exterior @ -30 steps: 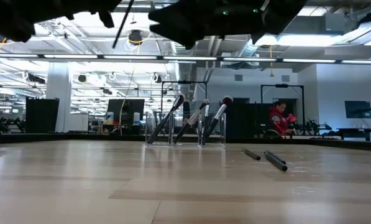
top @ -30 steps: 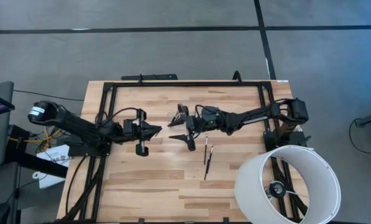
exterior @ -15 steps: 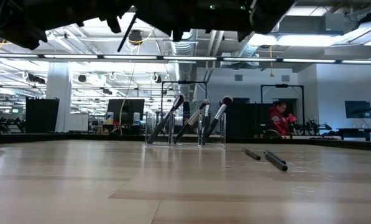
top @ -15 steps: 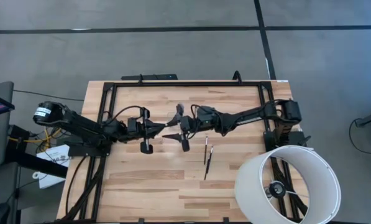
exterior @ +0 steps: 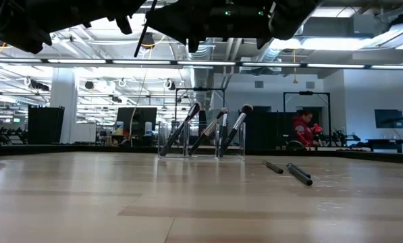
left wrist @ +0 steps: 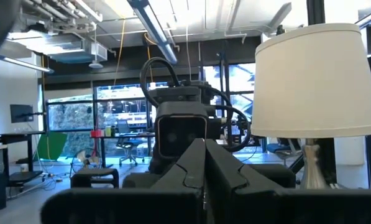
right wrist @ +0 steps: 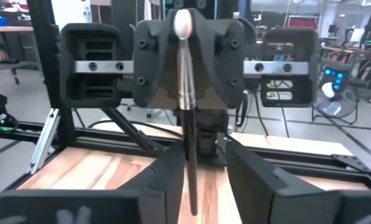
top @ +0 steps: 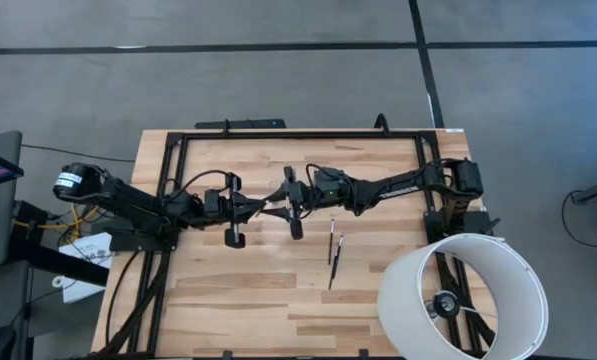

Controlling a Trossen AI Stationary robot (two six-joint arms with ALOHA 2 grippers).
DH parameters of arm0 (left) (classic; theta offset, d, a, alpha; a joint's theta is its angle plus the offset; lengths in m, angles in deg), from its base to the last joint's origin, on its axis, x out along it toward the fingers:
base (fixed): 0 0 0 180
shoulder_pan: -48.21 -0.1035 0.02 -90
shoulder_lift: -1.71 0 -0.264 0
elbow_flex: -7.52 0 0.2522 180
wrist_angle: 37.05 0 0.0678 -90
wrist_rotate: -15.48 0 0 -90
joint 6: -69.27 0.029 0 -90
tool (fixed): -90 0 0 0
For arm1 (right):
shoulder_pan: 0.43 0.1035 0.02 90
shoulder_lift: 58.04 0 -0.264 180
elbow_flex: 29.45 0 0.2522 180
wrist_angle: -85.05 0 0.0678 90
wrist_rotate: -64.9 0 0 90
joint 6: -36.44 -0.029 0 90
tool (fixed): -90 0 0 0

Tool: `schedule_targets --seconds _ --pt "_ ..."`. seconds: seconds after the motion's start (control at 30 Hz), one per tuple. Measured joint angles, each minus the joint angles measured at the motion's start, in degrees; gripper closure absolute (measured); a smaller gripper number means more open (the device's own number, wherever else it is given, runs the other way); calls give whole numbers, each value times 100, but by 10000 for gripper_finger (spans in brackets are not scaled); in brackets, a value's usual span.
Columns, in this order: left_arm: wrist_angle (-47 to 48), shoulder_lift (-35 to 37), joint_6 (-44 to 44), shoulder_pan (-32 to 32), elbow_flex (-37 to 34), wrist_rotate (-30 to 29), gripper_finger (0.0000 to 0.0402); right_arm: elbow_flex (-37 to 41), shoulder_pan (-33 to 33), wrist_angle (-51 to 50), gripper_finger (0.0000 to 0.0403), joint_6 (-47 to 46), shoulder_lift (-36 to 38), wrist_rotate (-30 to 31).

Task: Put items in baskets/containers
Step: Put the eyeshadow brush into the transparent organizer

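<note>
Brush is sitting upright between right gripper fingers, which are standing slightly apart around its handle; left gripper is clenching it directly ahead, above mid-table

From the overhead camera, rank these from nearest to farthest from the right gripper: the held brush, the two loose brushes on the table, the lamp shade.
1. Held brush, between the right gripper fingers, mid-table.
2. Loose brushes, right of centre.
3. Lamp shade, right corner.
</note>
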Motion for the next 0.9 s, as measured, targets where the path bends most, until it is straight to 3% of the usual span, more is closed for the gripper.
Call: schedule_targets --seconds 0.27,0.47,0.7,0.9 --pt "11 0 0 0 2 -11 397 0 7 79 335 2 0 -234" --pt "15 2 0 -2 4 -28 397 2 7 65 392 7 0 -244" --pt "78 3 0 2 4 -66 396 2 4 -4 392 6 0 -244" --pt "278 7 -28 -1 7 -694 373 4 -166 -493 388 -360 107 0"
